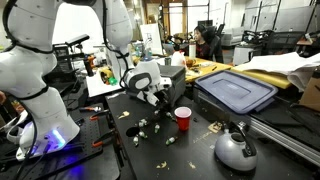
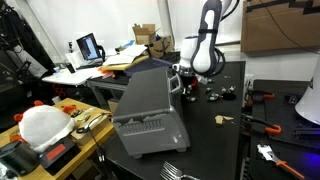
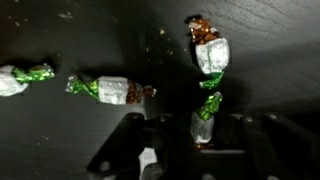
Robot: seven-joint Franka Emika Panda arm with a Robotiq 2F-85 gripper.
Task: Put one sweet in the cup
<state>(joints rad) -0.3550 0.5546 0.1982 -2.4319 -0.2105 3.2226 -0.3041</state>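
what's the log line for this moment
phase: grasp | gripper: shut on sweet | cup: upright, apart from gripper

We find the wrist view dim and soft: green, brown and white foil-wrapped sweets (image 3: 112,90) glint against the matte black desk (image 3: 60,135), and the gripper (image 3: 203,150) at the bottom edge blurs into shadow. In an exterior view, a violet glow pools beside the white robot arm (image 1: 35,75).

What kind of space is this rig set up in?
Probably a lab or workshop, not a home: an open laptop, cardboard boxes and a big lidded storage tote sit around the setup.
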